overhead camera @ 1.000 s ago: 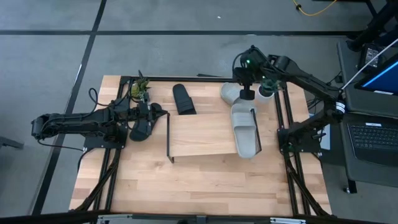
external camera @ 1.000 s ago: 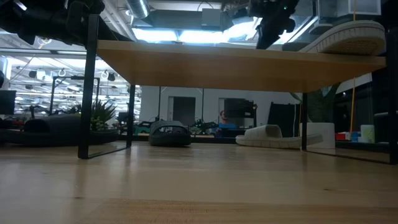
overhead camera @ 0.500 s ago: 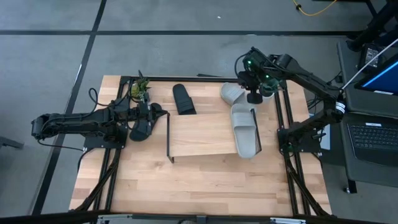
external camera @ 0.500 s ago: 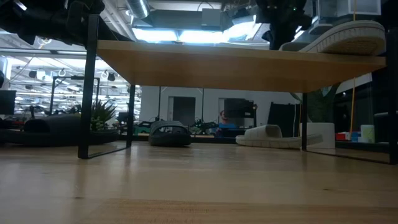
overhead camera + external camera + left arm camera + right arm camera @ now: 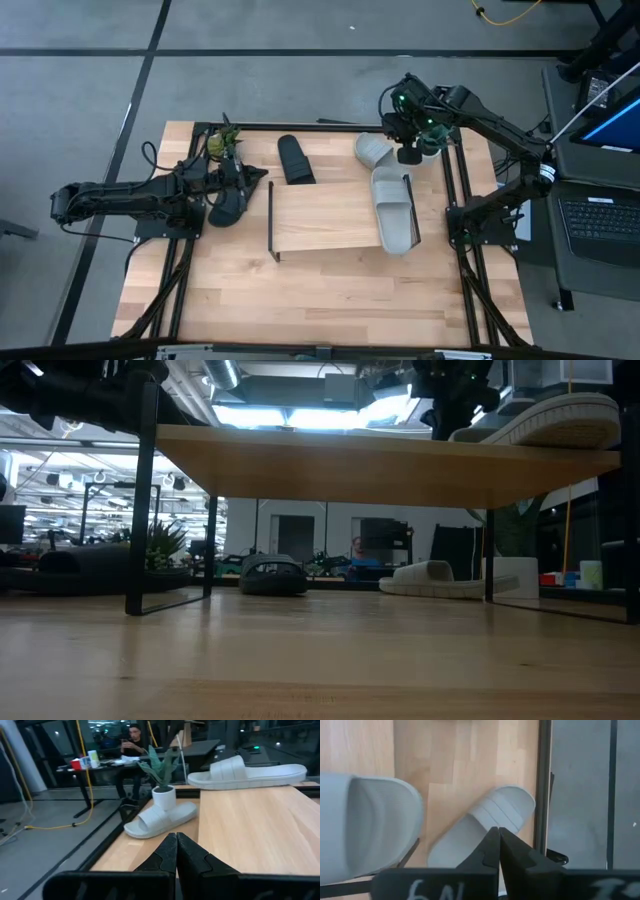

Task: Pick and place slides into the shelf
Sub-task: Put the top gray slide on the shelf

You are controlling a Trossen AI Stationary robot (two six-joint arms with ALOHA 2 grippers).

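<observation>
Wooden table (image 5: pixel 300 290): one grey slide (image 5: pixel 396 212) on shelf (image 5: pixel 325 218) right end; three remain. Right gripper (image 5: pixel 409 157) pinched empty above second grey slide (image 5: pixel 372 149); left gripper (image 5: pixel 243 180) pinched, idle, left edge.

The left gripper (image 5: pixel 176 851) has its fingers pressed together; beyond it one grey slide (image 5: pixel 161 819) lies on the tabletop (image 5: pixel 131 851); another grey slide (image 5: pixel 247 770) rests on the shelf (image 5: pixel 255 827); a small potted plant (image 5: pixel 162 782) stands behind the tabletop one.
</observation>
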